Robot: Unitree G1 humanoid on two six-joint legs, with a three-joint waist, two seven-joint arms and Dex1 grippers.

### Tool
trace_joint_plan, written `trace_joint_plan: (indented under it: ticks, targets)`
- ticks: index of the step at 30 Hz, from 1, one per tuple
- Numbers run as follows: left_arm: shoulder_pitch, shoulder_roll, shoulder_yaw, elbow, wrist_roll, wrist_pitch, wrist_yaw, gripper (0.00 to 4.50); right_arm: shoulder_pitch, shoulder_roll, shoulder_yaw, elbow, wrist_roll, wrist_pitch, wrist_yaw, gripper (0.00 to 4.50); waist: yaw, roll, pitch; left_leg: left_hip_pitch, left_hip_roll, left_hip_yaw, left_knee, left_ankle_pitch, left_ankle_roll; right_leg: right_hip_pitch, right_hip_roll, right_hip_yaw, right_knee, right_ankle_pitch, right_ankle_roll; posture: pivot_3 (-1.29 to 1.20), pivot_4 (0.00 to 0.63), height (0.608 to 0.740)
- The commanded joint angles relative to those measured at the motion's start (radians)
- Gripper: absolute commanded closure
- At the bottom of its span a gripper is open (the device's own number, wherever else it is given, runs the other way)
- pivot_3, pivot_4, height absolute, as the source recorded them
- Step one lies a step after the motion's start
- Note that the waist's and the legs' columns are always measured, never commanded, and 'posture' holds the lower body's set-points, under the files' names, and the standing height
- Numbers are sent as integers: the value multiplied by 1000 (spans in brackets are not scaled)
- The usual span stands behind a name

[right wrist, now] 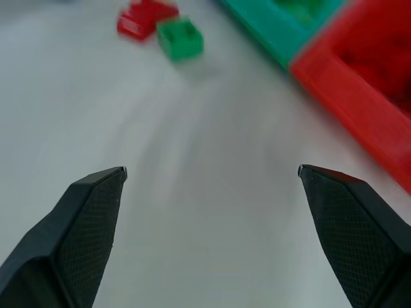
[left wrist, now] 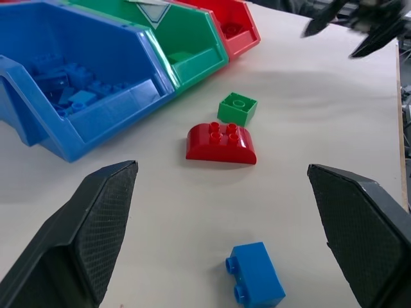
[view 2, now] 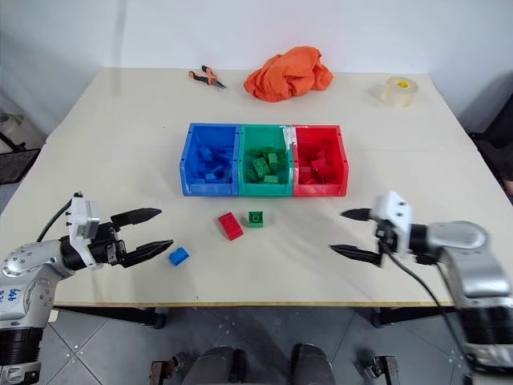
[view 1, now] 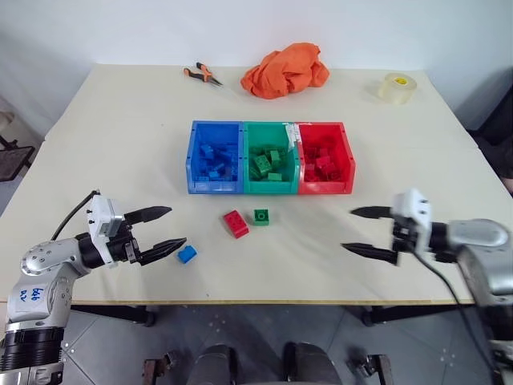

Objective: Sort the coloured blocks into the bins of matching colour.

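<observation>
Blocks loose on the desk [view 1: 120, 120]: red block [view 1: 236, 223] and green block [view 1: 261, 216] side by side, just near of the bins — blue block [view 1: 187, 254] further left and nearer. Blue bin [view 1: 215, 157], green bin [view 1: 269, 158] and red bin [view 1: 324, 157] joined in a row mid-desk, each with matching blocks inside. Left end effector [view 1: 166, 228] fingers wide apart, nothing held, blue block just beside its nearer fingertip. Right end effector [view 1: 359, 231] also spread wide, nothing held, over bare desk right of the loose blocks. Far edge — pliers [view 1: 202, 74], orange cloth [view 1: 286, 70], tape roll [view 1: 397, 87].
</observation>
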Motion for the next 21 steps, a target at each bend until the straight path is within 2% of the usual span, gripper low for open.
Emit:
trace_joint_plan:
  ticks: [1, 10, 21]
  targets:
    - [11, 2, 19, -51, -29, -8, 2, 0, -75, 84, 80, 46, -64, -36, -58, 24, -1, 0, 0, 0, 0, 0, 0, 0, 0, 0, 0, 0, 1, 0, 0, 0, 150, 740]
    - [70, -15, 32, -130, -45, 1, 33, 0, -260, 308, 219, 353, -185, -211, -83, 24, -6, 0, 0, 0, -1, -2, 1, 0, 0, 0, 1, 0, 3, 0, 0, 0, 150, 740]
    - [120, -22, 42, -176, -60, -2, 68, 0, -422, 463, 245, 693, -281, -404, -132, 24, -28, 0, 0, 0, -1, -4, 1, 0, 0, -3, 1, 1, 10, 0, 0, 0, 150, 740]
